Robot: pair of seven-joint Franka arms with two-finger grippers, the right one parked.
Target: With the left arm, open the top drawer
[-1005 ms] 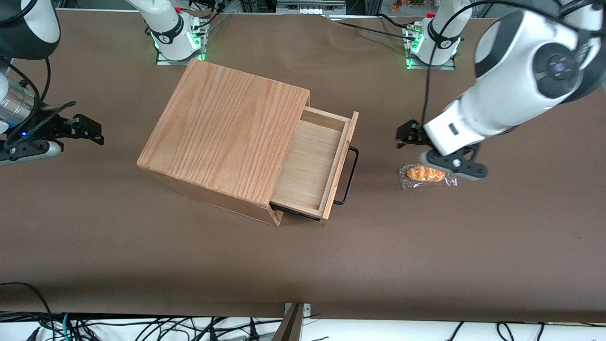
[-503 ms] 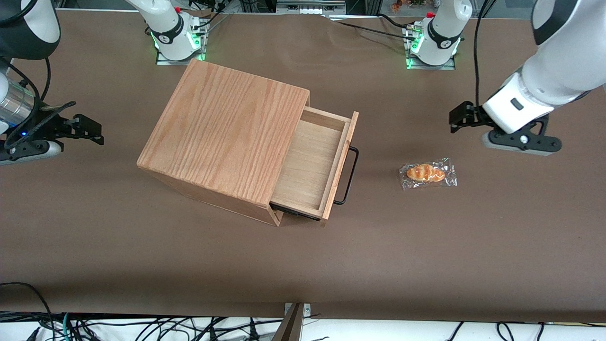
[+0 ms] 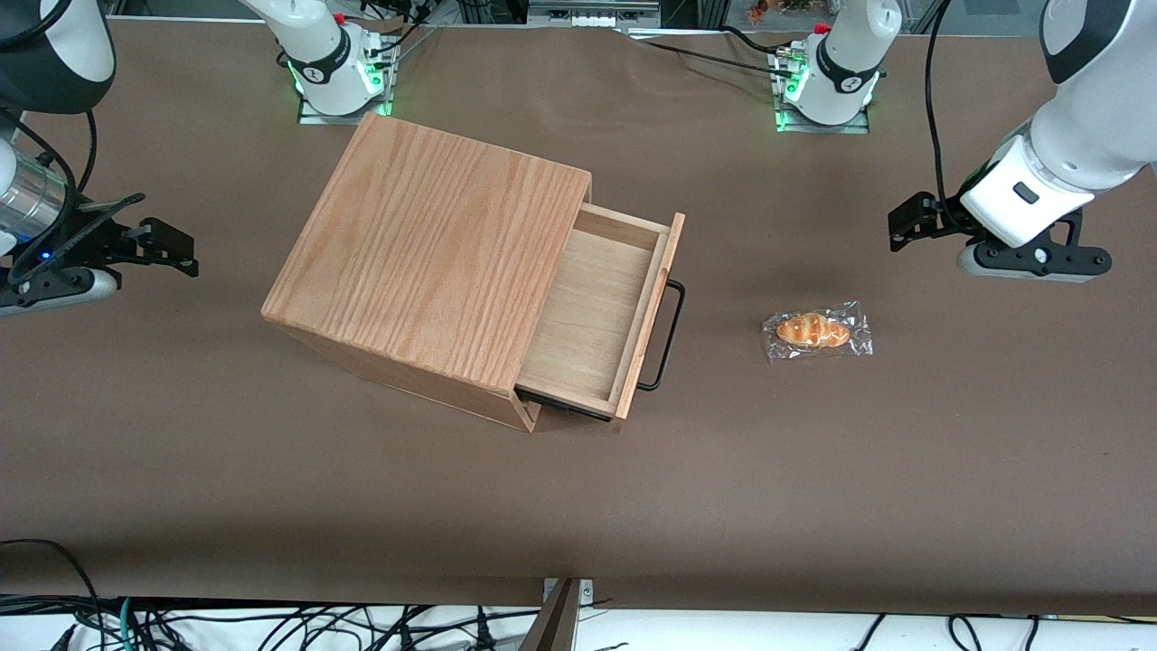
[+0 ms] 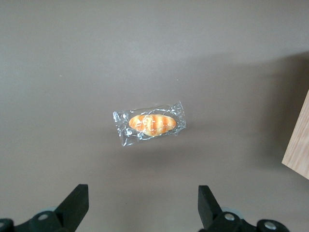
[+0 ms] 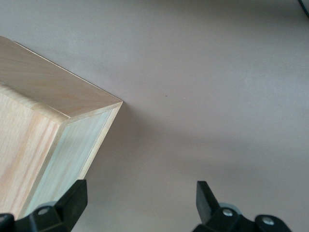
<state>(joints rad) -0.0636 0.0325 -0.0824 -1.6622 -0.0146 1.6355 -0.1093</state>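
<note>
Withdrawn end effector (image 4: 141, 208), fingers spread; top drawer (image 3: 597, 316) stands open.

the front view looks down steeply from high above the table's (image 3: 578, 506) near edge, wide enough to take in the wooden box (image 3: 425, 262) with its pulled-out top drawer (image 3: 592, 312), a wrapped bread roll (image 3: 813, 331) and the left arm (image 3: 1058, 145) with its gripper (image 3: 999, 249) toward the working arm's end. the left wrist view looks straight down from close above, past the gripper's (image 4: 140, 210) spread fingers (image 4: 77, 203), and shares with the front view the bread roll (image 4: 150, 124) and a corner of the wooden box (image 4: 300, 145). the right wrist view looks down closely at another corner of the box (image 5: 53, 130) and bare table (image 5: 217, 96), and shares the box with the front view.
</note>
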